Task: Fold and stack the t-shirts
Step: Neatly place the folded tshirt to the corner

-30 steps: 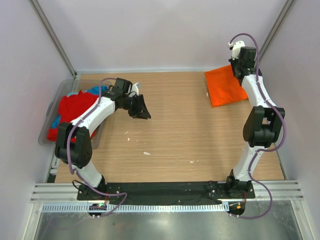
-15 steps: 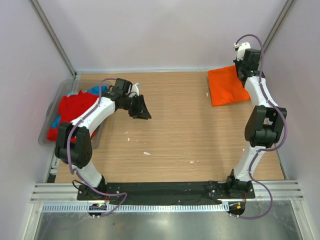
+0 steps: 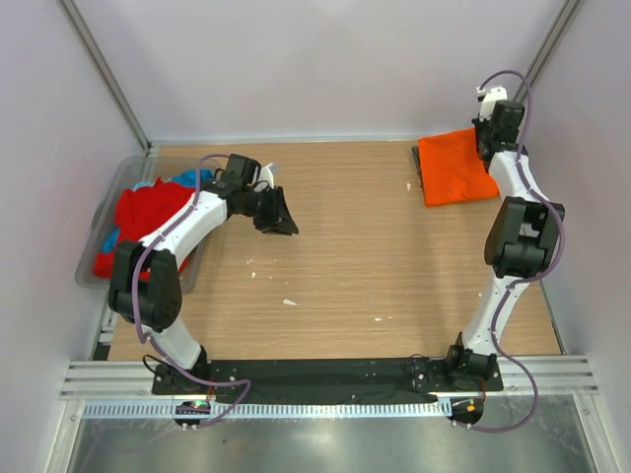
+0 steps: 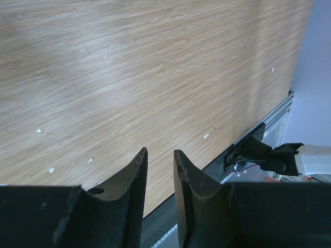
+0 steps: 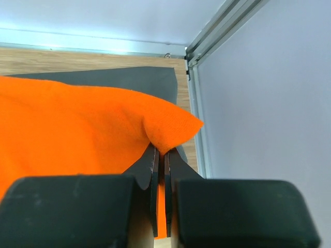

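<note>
folded t-shirt (image 3: 455, 169) far right, other t-shirts (image 3: 146, 212) in tub (image 3: 87, 268) left

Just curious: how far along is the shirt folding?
Done: the orange t-shirt lies folded on a dark grey shirt, far right. In hand: the right gripper pinches its edge; the left gripper hangs empty. Left: the red shirt and blue shirt heaped in the clear tub.

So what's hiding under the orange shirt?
A dark grey cloth lies under the orange shirt. Only a strip along its edge peeks out. The rest is covered, so I cannot tell whether anything else is beneath.
</note>
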Motion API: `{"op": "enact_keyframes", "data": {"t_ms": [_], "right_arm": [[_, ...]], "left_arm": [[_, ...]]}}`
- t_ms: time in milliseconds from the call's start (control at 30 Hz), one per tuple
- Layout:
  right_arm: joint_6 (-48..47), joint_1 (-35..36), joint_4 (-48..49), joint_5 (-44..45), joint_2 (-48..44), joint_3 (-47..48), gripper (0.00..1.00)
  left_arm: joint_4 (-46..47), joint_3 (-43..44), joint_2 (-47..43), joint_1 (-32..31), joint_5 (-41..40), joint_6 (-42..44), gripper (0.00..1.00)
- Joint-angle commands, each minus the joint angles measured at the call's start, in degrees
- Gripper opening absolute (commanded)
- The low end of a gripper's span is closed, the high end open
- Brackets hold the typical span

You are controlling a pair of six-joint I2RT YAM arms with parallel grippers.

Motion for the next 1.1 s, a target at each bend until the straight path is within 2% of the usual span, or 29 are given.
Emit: {"op": "enact_keyframes", "data": {"t_ms": [0, 367, 533, 567, 600, 667, 700, 800, 867, 967, 1000, 1067], "right_arm": [[1.39, -0.38, 4.76, -1.39, 4.0, 4.4, 0.01], [0.86, -0.64, 6.43, -1.57, 12.01, 11.7, 0.01], [0.95, -0.73, 8.63, 0.27, 13.42, 12.49, 0.09], [1.21, -0.73, 9.15, 1.06, 13.68, 12.58, 0.13], [1.48, -0.64, 9.16, 2.55, 14.03, 12.67, 0.28], [2.44, -0.73, 9.16, 3.96, 14.03, 12.58, 0.43], [2.97, -0.73, 9.16, 4.75, 13.51, 12.41, 0.56], [4.99, -0.64, 8.64, 6.25, 11.76, 11.61, 0.65], [7.0, -0.64, 7.76, 6.34, 10.79, 10.91, 0.64], [9.38, -0.73, 7.05, 4.24, 8.76, 8.81, 0.52], [9.91, -0.64, 6.18, 3.54, 8.5, 8.71, 0.43], [11.84, -0.73, 2.41, -0.04, 7.71, 8.63, 0.38]], "left_arm": [[1.72, -0.1, -0.49, 0.31, 1.53, -0.37, 0.28], [1.8, -0.71, -0.49, 0.31, 1.0, -0.19, 0.28], [1.98, -0.62, -0.05, 0.31, 1.18, -0.45, 0.28], [2.07, -0.62, 0.21, 0.31, 1.26, -0.45, 0.28], [2.15, -0.62, 0.13, 0.31, 1.26, -0.54, 0.28], [2.16, -0.62, 0.22, 0.31, 1.35, -0.63, 0.28], [2.16, -0.54, 0.13, 0.31, 1.35, -0.8, 0.29], [2.42, -0.8, -0.14, 0.31, 1.44, -0.8, 0.3], [2.5, -0.89, -0.4, 0.31, 1.53, -0.89, 0.31], [2.59, -1.06, -0.84, 0.31, 1.88, -0.89, 0.31], [2.77, -1.15, -0.93, 0.31, 1.97, -0.89, 0.31], [3.12, -1.33, -1.28, 0.31, 3.02, -1.15, 0.31]]}}
